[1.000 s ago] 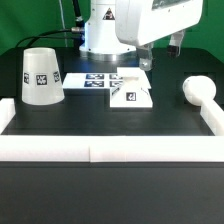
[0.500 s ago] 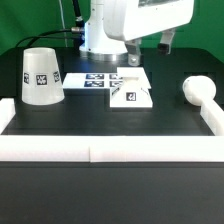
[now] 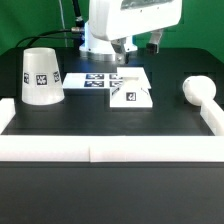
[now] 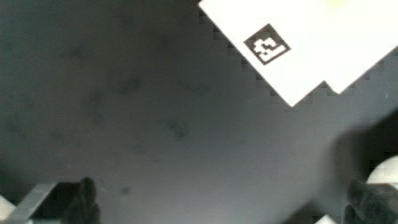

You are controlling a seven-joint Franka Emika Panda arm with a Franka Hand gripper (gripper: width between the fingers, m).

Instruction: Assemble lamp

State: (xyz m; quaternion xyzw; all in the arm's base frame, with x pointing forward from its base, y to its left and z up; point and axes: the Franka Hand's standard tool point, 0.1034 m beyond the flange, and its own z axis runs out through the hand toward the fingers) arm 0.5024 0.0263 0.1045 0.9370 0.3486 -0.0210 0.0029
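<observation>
Tool (image 3: 141, 45) hangs toward worktop (image 3: 110, 125) back edge, fingers wide apart. Lamp in 3 loose parts: shade (image 3: 41, 75) upright nr the exterior view's left edge, base (image 3: 131, 94) flat mid-worktop nr back, bulb (image 3: 198, 90) by the exterior view's right edge.

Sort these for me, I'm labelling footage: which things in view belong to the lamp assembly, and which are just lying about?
Lamp parts: shade, square base, bulb.
Just there: marker board, white border rails.
</observation>
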